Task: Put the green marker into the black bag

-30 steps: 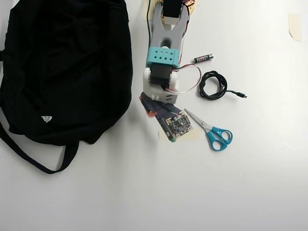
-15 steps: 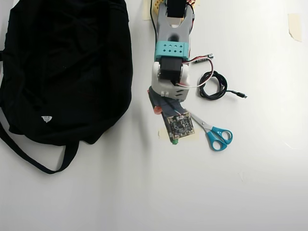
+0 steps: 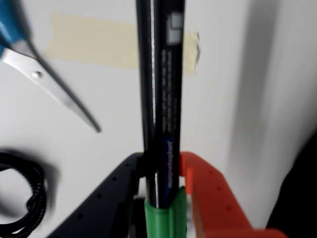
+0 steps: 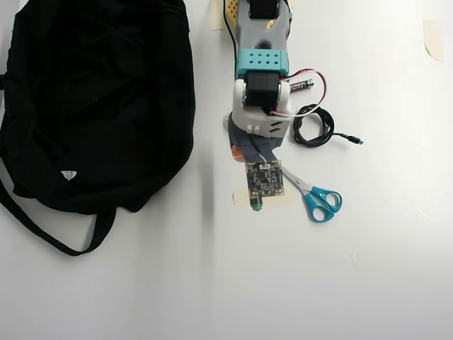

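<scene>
Your gripper (image 3: 163, 171) pinches the green marker (image 3: 161, 99) between its black and orange fingers (image 3: 208, 193), barrel pointing out ahead so it can travel endwise. Overhead, the marker's green tip (image 4: 255, 208) shows right of the black bag (image 4: 92, 99), just beside the scissors (image 4: 315, 195); the bag awaits.

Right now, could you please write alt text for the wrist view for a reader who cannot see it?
The hand, one finger black and one orange, is closed on the green marker, whose dark barrel runs straight up the middle of the picture over a white table. Scissors and a coiled black cable lie at left, and a strip of beige tape crosses behind the marker.
</scene>
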{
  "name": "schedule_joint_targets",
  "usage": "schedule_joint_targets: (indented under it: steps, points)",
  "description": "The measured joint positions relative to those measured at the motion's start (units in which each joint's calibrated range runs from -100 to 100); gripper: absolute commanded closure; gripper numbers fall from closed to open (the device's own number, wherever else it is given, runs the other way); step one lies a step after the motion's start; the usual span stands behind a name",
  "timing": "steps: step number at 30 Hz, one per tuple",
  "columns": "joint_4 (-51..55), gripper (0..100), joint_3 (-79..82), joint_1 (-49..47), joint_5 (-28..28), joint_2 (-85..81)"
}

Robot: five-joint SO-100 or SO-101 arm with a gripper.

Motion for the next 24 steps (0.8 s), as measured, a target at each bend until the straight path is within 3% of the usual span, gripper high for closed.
schedule_joint_targets:
  steps: [14, 24]
  points:
    - [-1.37, 98, 7.39, -2.42, 0.0, -9.55]
    - [-11.34, 98, 29.01, -3.01, -1.9, -24.41]
